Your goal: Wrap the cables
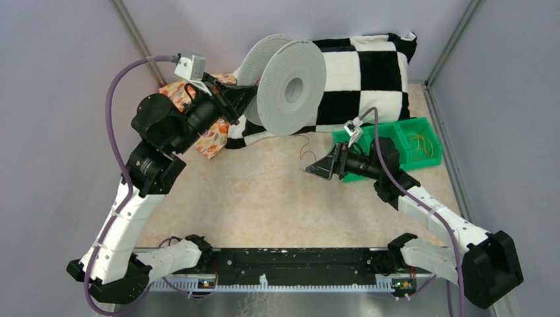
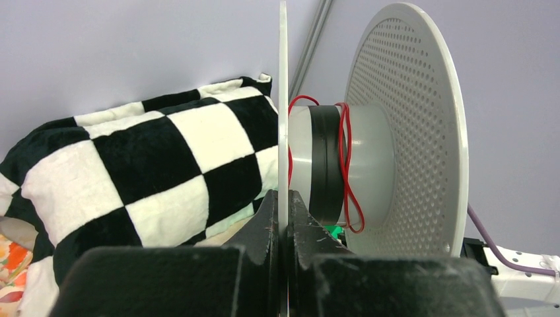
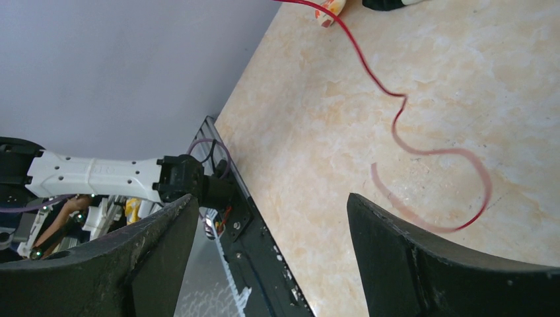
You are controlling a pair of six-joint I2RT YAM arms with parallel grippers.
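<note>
A grey spool (image 1: 290,86) with two perforated flanges is held up in the air by my left gripper. My left gripper (image 1: 239,100) is shut on the rim of its thin flange (image 2: 282,99). One of the cables (image 2: 343,158), red, is looped round the hub beside a black band. Its loose end (image 1: 305,148) hangs in the air above the table in curls. My right gripper (image 1: 315,168) hovers just by that end, open and holding nothing. In the right wrist view the red cable (image 3: 404,97) dangles in the air over the tabletop beyond my open right gripper (image 3: 272,211), its tip blurred.
A black-and-white checkered pillow (image 1: 370,72) lies behind the spool. An orange patterned cloth (image 1: 211,135) sits under the left arm. A green bin (image 1: 386,132) at the right holds yellow cables (image 1: 422,144). A black rail (image 1: 290,261) runs along the near edge.
</note>
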